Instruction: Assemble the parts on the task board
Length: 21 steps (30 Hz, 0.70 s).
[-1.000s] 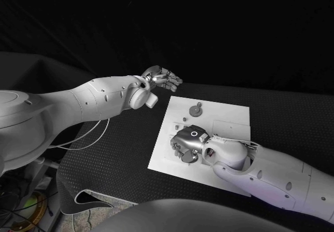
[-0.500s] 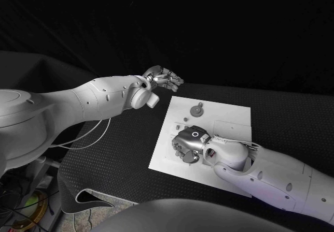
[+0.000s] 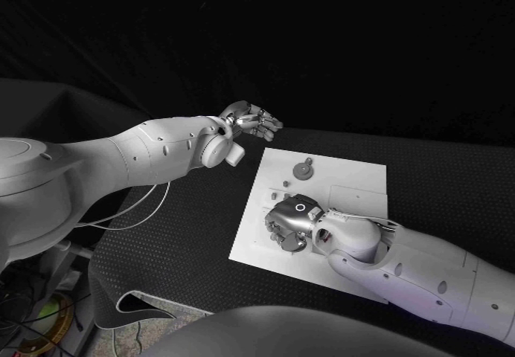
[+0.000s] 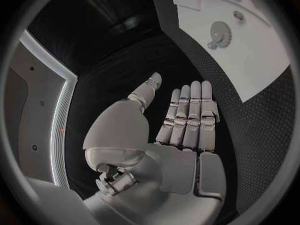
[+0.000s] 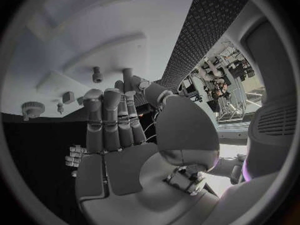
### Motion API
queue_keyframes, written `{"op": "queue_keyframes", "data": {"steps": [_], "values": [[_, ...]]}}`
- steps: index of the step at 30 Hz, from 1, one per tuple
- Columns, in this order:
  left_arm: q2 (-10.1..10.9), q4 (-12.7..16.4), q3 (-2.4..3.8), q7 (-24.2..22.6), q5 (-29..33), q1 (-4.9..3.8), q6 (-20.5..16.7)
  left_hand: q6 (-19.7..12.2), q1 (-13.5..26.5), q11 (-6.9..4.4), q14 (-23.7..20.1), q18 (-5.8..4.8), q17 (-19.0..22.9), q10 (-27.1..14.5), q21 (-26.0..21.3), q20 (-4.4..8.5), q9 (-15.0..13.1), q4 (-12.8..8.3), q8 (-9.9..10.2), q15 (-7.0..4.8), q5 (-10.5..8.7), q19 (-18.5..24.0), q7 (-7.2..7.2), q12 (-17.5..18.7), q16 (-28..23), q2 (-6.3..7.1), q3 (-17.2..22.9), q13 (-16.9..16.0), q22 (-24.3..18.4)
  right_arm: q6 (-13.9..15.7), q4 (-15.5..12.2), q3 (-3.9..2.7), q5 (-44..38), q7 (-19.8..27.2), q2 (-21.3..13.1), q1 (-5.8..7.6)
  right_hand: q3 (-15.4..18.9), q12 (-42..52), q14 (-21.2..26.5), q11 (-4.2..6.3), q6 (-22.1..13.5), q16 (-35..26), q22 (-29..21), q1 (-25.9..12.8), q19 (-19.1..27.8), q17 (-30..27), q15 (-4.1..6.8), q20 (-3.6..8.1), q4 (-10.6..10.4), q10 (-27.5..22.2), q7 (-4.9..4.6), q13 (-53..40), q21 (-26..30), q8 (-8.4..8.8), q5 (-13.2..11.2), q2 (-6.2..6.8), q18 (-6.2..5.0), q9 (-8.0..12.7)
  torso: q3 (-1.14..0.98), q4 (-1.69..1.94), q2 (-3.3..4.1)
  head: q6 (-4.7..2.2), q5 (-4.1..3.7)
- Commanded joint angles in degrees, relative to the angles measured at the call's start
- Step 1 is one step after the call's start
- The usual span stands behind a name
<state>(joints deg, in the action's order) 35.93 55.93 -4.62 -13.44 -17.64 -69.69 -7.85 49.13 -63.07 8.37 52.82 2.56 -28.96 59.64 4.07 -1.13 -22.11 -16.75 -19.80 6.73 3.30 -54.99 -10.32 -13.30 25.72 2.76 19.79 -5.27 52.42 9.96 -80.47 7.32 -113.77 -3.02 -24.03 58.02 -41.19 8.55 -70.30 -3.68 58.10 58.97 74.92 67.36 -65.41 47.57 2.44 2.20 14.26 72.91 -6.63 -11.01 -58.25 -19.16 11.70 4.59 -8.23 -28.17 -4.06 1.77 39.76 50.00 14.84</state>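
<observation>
Left robot hand (image 3: 253, 121): fingers straight, holding nothing, above the surface (image 3: 172, 245) beside the board | Right robot hand (image 3: 289, 221): over white board (image 3: 344, 178), grasp cannot be told | Gear (image 3: 305, 170): on board's far part

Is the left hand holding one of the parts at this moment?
No, in the left wrist view the left hand has its fingers stretched out flat and empty, off the task board.

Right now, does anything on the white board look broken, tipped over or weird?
Nothing stands out. The task board lies flat on the black table, and the gear rests flat on it. The right hand hovers over the board's near part, hiding what is under it. The left hand hangs open, off the board.
</observation>
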Motion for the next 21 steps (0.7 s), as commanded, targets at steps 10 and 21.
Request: {"op": "queue_keyframes", "data": {"steps": [10, 21], "values": [[-0.1, 0.1, 0.04, -0.4, -0.1, -0.08, 0.0, -0.4, 0.5, 0.12, 0.4, 1.16, -0.1, 0.2, 0.1, -0.01, 0.1, 0.1, 0.2, 0.11, -0.15, -0.1, 0.02, 0.1, -0.3, -0.16, -0.3, 0.1, -0.1, -0.8, 1.2, 0.42, 0.1, 0.4, 0.5, -0.01, -0.2, -0.3, 0.4, 0.04, 0.0, 0.1, 1.1, 0.0, 0.2, 0.1, 0.22, 0.44, 0.3, 0.9, -0.3, -1.2, -0.2, 0.09, 0.1, -0.77, -6.77, 0.1, -0.03, -0.02, 0.0, 0.0, -0.06], [0.0, 0.1, 0.04, -0.3, -0.1, -0.08, 0.0, -0.4, 0.5, 0.12, 0.4, 1.16, -0.2, 0.2, 0.1, -0.01, 0.1, 0.1, 0.2, 0.11, -0.15, -0.1, 0.01, 0.1, -0.3, -0.12, -0.3, 0.2, -0.1, 1.7, 1.6, 0.57, 3.5, 1.6, 0.4, 0.0, 6.3, -4.7, 2.2, -2.83, -10.5, 0.2, 0.7, -5.4, 1.1, 0.6, -2.49, -0.05, -0.7, -6.5, -4.46, 0.0, 0.5, 5.51, -0.2, 6.55, -6.77, 2.5, 0.0, -0.04, 0.01, 0.0, -0.22]]}}
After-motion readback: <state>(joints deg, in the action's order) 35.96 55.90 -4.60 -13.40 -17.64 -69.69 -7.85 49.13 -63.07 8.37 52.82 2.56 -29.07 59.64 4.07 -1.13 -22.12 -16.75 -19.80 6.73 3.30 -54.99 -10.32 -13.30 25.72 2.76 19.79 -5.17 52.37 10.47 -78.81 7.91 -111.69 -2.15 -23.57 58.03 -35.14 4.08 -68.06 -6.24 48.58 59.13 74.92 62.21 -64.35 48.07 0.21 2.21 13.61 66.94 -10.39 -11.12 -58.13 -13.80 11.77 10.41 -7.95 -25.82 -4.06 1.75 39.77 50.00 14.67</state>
